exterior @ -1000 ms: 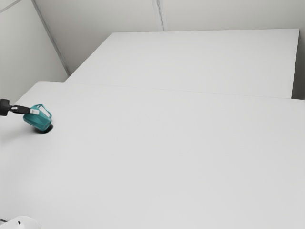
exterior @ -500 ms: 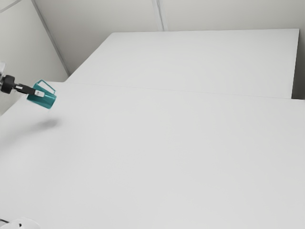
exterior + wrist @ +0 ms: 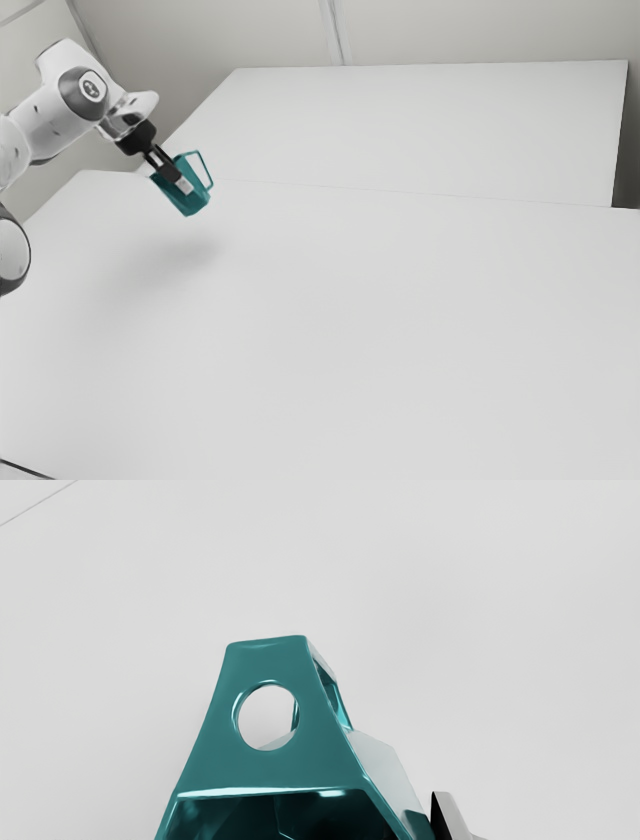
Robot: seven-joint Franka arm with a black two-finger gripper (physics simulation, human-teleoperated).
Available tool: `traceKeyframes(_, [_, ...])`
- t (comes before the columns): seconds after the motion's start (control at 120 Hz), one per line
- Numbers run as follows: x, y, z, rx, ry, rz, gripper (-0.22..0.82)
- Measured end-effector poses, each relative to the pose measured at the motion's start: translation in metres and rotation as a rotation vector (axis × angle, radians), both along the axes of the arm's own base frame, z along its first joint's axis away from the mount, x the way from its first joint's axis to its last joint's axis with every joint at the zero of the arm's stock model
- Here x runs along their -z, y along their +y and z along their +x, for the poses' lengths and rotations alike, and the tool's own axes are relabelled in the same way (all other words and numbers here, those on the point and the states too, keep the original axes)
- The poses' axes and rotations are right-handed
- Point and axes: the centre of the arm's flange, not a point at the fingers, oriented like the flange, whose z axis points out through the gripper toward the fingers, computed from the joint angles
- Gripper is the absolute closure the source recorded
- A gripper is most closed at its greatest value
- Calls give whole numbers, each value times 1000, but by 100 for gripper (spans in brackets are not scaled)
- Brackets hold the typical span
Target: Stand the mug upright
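Observation:
In the exterior view my gripper holds the teal mug up off the table, shut on its body. The mug is tilted, with its open end toward my hand and its base pointing down toward the exterior view's right. Its handle sticks out on the upper right side. The wrist view looks onto the rim and dark inside of the mug, with the pierced handle piece above the opening. One fingertip stands close beside the mug wall; the other is hidden there.
The large white table lies below, with the mug's soft shadow on it. Behind it is another white surface. A dark cable crosses the near corner at the exterior view's left.
The mug has risen from the table in my gripper and moved toward the exterior view's right. More of my arm has come into view, and hand and mug now tilt more steeply downward.

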Motion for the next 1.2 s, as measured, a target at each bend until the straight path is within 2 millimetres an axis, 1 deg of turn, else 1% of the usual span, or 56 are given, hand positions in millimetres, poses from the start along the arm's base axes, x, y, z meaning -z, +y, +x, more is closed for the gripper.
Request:
traceKeyframes(0.075, [3,-35,4,12,14,50,78])
traceKeyframes(0.192, [19,-87,7,28,39,99,78])
traceKeyframes(0.267, [28,-112,7,28,48,117,77])
traceKeyframes(0.383, [44,-144,7,28,49,138,77])
traceKeyframes(0.5, [57,-185,9,58,31,211,77])
traceKeyframes(0.542, [62,-196,9,65,23,240,77])
traceKeyframes(0.633, [78,-208,7,57,14,285,77])
traceKeyframes(0.767, [88,-223,8,36,-11,324,77])
traceKeyframes(0.833, [92,-225,9,18,-19,337,77])
traceKeyframes(0.983, [111,-227,13,-26,-12,355,77])
traceKeyframes(1.2, [129,-231,16,-78,-1,358,77])
